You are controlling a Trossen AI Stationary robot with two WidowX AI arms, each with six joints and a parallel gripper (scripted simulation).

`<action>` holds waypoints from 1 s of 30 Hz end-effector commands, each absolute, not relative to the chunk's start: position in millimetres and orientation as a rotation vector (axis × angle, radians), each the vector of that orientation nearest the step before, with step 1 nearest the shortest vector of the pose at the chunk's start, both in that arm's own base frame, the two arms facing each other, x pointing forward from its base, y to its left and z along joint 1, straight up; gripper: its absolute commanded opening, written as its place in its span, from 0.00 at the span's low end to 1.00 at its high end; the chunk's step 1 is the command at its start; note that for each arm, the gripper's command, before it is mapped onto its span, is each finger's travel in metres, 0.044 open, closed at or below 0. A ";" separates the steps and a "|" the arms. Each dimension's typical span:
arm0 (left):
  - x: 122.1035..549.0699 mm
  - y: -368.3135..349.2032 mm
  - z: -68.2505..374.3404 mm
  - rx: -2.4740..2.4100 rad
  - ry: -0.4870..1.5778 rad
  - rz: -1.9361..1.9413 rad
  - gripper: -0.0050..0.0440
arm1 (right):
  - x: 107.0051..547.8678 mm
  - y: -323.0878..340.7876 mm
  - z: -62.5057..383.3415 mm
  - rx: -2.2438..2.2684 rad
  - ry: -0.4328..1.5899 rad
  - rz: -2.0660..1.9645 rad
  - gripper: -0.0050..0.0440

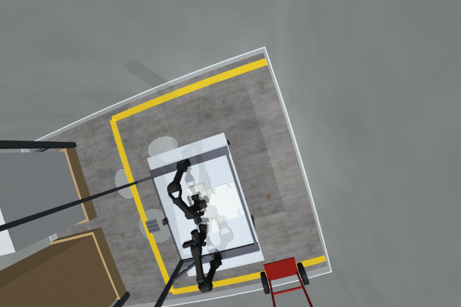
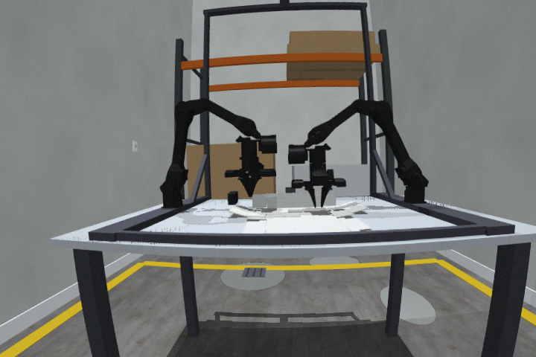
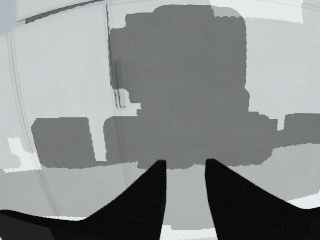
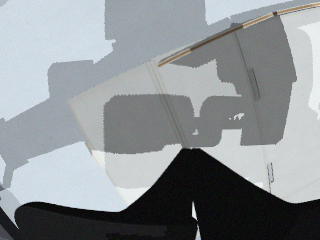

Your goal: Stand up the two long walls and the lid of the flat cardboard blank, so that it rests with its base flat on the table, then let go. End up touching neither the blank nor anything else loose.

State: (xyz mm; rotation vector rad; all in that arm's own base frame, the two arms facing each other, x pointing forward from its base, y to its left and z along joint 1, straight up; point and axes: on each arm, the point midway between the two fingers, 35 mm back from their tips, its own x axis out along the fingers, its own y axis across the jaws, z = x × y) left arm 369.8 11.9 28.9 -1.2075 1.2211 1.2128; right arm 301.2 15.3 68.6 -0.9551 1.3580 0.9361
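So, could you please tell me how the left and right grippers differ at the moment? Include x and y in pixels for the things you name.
The left gripper (image 1: pixel 203 203) (image 2: pixel 318 207) (image 3: pixel 185 167) has its fingertips apart; the right gripper's (image 1: pixel 203 227) (image 2: pixel 250 195) (image 4: pixel 191 149) meet. In the exterior view, the left gripper's tips reach lower than the right gripper's. Both are black, point downward and hold nothing.

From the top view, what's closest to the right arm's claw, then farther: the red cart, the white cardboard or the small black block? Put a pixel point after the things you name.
1. White cardboard (image 1: pixel 227 201) (image 2: pixel 272 224) (image 3: pixel 60 75) (image 4: pixel 135 170), just below the claw (image 1: pixel 204 227) (image 2: pixel 250 195) (image 4: pixel 190 148).
2. Black block (image 1: pixel 165 220) (image 2: pixel 232 198), by the table's edge.
3. Red cart (image 1: pixel 280 268), off the table.
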 end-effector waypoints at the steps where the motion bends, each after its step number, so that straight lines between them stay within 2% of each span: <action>1: 374.2 11.3 38.0 -1.227 1.201 1.190 0.30 | 313.0 14.6 70.7 -1.122 1.256 1.080 0.10; 5: 374.2 11.3 38.0 -1.227 1.201 1.190 0.30 | 316.8 14.4 67.6 -1.231 1.193 1.187 0.10; 15: 374.6 12.0 39.4 -1.222 1.196 1.189 0.30 | 316.9 14.4 67.5 -1.234 1.192 1.190 0.10; 30: 374.3 11.8 17.9 -1.222 1.196 1.189 0.30 | 316.9 14.4 67.5 -1.234 1.192 1.190 0.10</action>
